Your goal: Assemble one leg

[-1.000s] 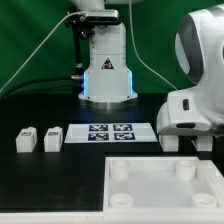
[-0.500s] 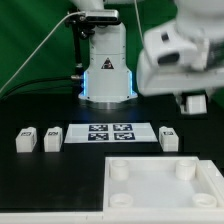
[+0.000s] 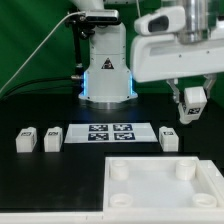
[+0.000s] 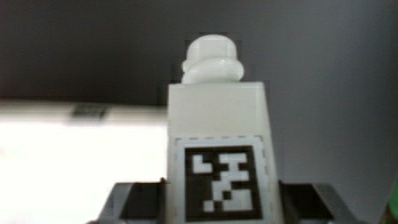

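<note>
Tool (image 3: 191, 98) clamped on 1 leg (image 4: 217, 130), held in air clear of bench (image 3: 30, 175), exterior view's right. 3 spare legs (image 3: 52, 137) lie by marker board (image 3: 110, 132). Pick looks done. Seating it in a panel (image 3: 150, 197) socket not yet done, IMO.

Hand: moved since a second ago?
Yes. The hand, shut on a leg, has gone up, from table level beside the marker board to clearly above it in the exterior view.
</note>
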Available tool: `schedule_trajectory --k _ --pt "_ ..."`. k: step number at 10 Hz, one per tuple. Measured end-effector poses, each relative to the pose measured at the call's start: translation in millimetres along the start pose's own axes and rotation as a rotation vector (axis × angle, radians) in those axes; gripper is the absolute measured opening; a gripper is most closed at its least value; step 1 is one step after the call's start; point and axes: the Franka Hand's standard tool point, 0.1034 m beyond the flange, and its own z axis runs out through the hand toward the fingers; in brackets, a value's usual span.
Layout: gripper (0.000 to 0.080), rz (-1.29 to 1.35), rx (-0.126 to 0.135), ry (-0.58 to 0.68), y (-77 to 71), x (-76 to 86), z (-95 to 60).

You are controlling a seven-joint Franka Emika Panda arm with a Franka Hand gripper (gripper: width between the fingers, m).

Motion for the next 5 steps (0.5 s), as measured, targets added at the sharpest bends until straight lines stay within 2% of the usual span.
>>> schedule_trajectory --k 2,3,4,5 --pt "0.0291 -0.042 -0.019 0.137 23.6 42.0 -31.2" --pt "0.0291 -0.042 -0.022 0.264 25.9 71.4 -49.1" --pt "0.0291 -0.049 -0.020 0.381 24.2 85.4 -56.5" --pt "0.0291 -0.051 -0.020 0.428 24.9 75.5 -48.7"
